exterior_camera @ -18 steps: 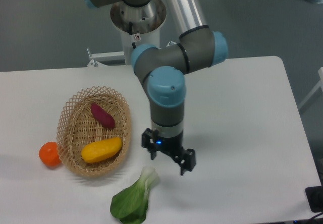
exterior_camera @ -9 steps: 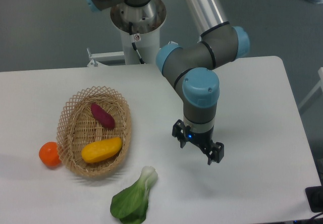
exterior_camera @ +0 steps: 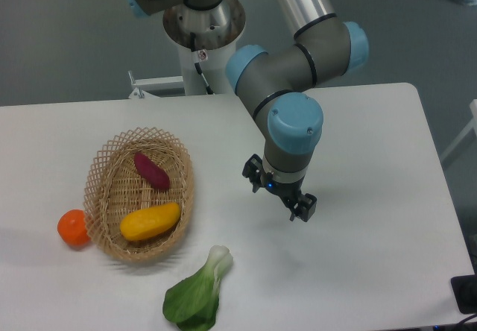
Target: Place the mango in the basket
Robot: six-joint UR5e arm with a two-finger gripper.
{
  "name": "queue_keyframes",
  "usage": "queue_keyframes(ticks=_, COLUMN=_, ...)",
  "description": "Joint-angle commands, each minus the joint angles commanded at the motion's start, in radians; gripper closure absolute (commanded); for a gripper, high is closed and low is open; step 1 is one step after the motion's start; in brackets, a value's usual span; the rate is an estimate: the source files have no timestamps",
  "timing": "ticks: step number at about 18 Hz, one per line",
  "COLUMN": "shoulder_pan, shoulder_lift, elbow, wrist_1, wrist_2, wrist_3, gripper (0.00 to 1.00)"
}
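The mango (exterior_camera: 150, 221) lies inside the basket (exterior_camera: 100, 167), on its side, filling the end of the bowl nearest the camera, its long axis running roughly from 8 o'clock to 2 o'clock. Beside it in the same basket, toward 12 o'clock and apart from it, rests a dark purple-red sweet potato (exterior_camera: 152, 171). The basket sits on the white worktop (exterior_camera: 373, 137) at its 9 o'clock side.

Just outside the basket's rim, at about 8 o'clock from it, a round orange fruit (exterior_camera: 73, 227) touches or nearly touches the wicker. At 5 o'clock from the basket a leafy bok choy (exterior_camera: 196, 292) lies flat near the worktop's front edge, white stem pointing toward 1 o'clock.

The pincer (exterior_camera: 280, 194) hangs over bare worktop well to the basket's 3 o'clock side, fingers pointing down and spread apart, released and holding nothing. The arm's blue-capped wrist joint (exterior_camera: 295, 126) stands directly above it, and the arm's base column (exterior_camera: 203, 29) rises at 12 o'clock beyond the worktop's far edge.
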Motion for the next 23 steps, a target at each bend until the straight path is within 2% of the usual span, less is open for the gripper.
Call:
queue_keyframes(ticks=2, shoulder_pan=0.037, shoulder_lift=-0.009, elbow=0.026, wrist_1=-0.002, wrist_2=-0.006, wrist_3=0.054, gripper=0.00)
queue_keyframes(ticks=5, shoulder_pan=0.060, shoulder_lift=-0.029, elbow=0.028, wrist_1=0.014, wrist_2=0.002, wrist_3=0.101, gripper=0.00)
queue_keyframes(ticks=7, shoulder_pan=0.120, shoulder_lift=-0.055, elbow=0.042, wrist_1=0.067, wrist_2=0.000, wrist_3=0.141, gripper=0.00)
queue_keyframes(ticks=9, shoulder_pan=0.140, shoulder_lift=-0.060, elbow=0.042, wrist_1=0.089, wrist_2=0.002, wrist_3=0.147, gripper=0.00)
queue_keyframes(ticks=13, shoulder_pan=0.167, shoulder_lift=-0.060, elbow=0.048, wrist_1=0.097, wrist_2=0.002, wrist_3=0.149, gripper=0.00)
queue_keyframes(ticks=23, shoulder_pan=0.177, shoulder_lift=-0.060, elbow=0.055, wrist_1=0.098, wrist_2=0.002, wrist_3=0.153, gripper=0.00)
